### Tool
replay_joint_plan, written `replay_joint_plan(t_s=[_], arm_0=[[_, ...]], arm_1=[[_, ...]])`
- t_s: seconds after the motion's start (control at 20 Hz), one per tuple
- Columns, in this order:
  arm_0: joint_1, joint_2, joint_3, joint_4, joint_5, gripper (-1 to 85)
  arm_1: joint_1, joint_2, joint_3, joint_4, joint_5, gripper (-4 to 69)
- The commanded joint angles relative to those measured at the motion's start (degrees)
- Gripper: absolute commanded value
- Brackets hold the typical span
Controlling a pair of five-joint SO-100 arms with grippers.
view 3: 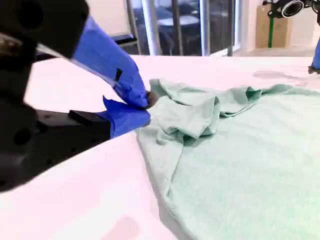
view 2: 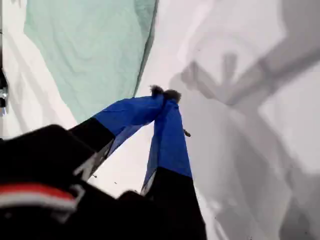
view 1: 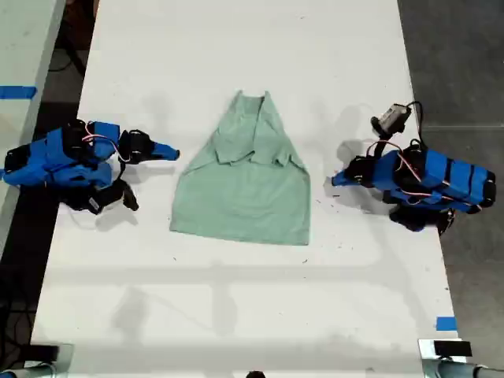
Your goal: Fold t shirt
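Table (view 1: 236,315), white, carries all items. T shirt (view 1: 244,197) lies flat at the table's centre in the exterior view, hem near, collar far, both sleeves folded inward across the chest. My first gripper (view 1: 337,180) sits on the exterior view's right, just beside the t shirt, jaws together, holding nothing. My second gripper (view 1: 172,153) sits on the exterior view's left, near the folded sleeve, jaws nearly together, holding nothing.
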Motion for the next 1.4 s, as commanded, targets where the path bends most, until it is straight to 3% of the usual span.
replay_joint_plan(t_s=[0.0, 0.15, 0.5, 0.6, 0.75, 0.95, 1.2, 1.25, 1.35], arm_0=[[0.9, 0.4, -0.1, 1.1, -1.8, -0.2], [0.8, 0.4, -0.1, 1.1, -1.8, -0.2], [0.8, 0.4, -0.1, 1.1, -1.9, -0.2], [0.8, 0.4, 0.0, 1.1, -1.9, -0.2], [0.8, 0.4, 0.0, 1.1, -1.9, -0.2], [1.0, 0.4, 0.0, 1.1, -1.9, -0.2], [1.0, 0.4, 0.0, 1.1, -1.9, -0.2], [1.0, 0.4, 0.0, 1.1, -1.9, -0.2], [1.0, 0.4, 0.0, 1.1, -1.9, -0.2]], arm_1=[[0.9, 0.5, 1.6, -4.4, 0.8, -0.5], [-2.9, -1.9, -3.1, -4.2, 5.5, -0.5], [-9.0, -31.3, -16.4, -16.0, 8.2, 2.9], [-10.1, -38.7, -18.4, -19.9, 8.5, 6.0], [-11.7, -53.3, -24.5, -22.7, 9.3, 17.9], [-12.9, -73.0, -29.7, -31.2, 11.2, 21.8], [-13.2, -83.1, -37.9, -29.8, 8.7, 24.6], [-13.2, -83.7, -38.6, -29.7, 8.3, 24.6], [-13.2, -84.6, -39.3, -29.4, 7.5, 0.4]])
